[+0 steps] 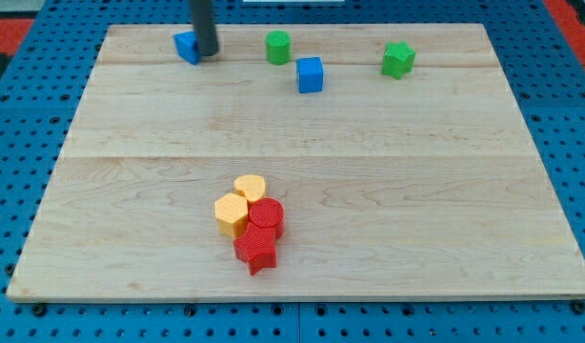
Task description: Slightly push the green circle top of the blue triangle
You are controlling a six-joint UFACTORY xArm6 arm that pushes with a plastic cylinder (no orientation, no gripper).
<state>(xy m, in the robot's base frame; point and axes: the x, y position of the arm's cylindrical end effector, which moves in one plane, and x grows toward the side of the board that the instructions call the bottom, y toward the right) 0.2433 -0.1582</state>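
The green circle [278, 47] stands near the view's top, a little left of centre. The blue triangle [186, 47] lies at the view's top left, partly hidden by the dark rod. My tip [207, 53] rests on the board right against the blue triangle's right side, well to the left of the green circle.
A blue cube [311, 74] lies just right of and below the green circle. A green star [398, 59] lies at the top right. Two yellow blocks [237, 205] and two red blocks [260, 233] cluster near the view's bottom centre. The wooden board [131, 191] has blue pegboard around it.
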